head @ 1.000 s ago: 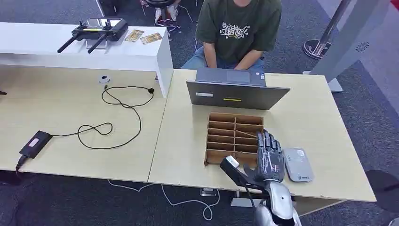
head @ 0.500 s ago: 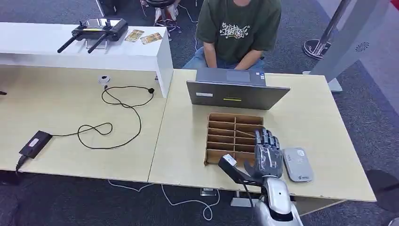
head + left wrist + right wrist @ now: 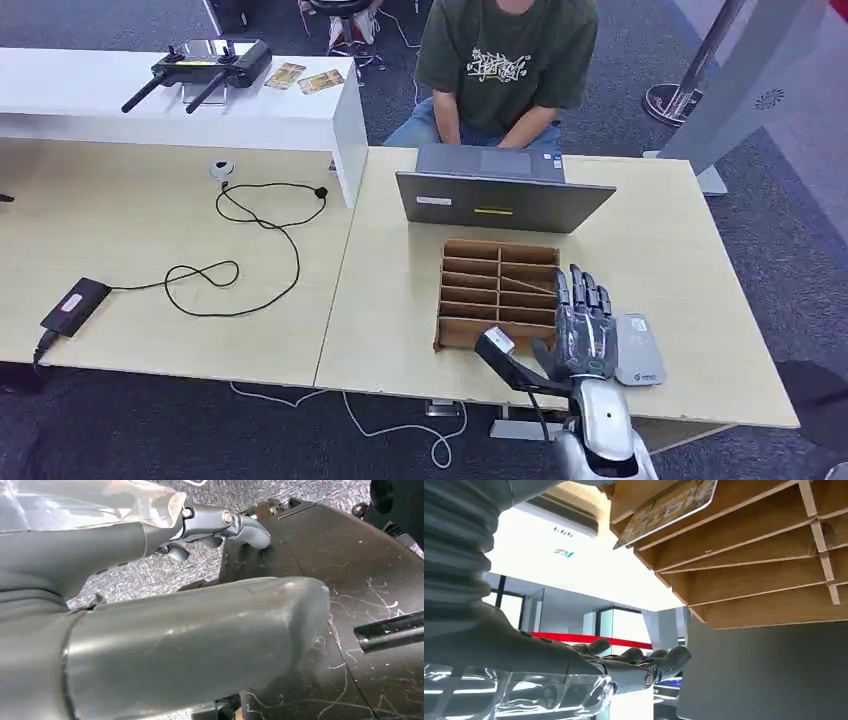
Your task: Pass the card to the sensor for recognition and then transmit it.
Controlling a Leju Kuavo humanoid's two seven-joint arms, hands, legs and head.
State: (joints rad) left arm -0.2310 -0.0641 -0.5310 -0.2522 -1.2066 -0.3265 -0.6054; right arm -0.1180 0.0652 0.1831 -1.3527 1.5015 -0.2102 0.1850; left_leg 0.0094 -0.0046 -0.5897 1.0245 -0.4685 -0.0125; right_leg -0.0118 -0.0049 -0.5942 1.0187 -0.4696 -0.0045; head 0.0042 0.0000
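Card (image 3: 667, 507) stands in a slot of the wooden divider box (image 3: 497, 293), apart from my right hand (image 3: 583, 328); that hand hovers just beside the box, fingers extended and empty; sensor (image 3: 637, 349) lies on table (image 3: 680, 250) just right of it.

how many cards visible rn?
3. Two lie on the white shelf, far left: one card, another card. A third card sits in the wooden organizer. More may be hidden.
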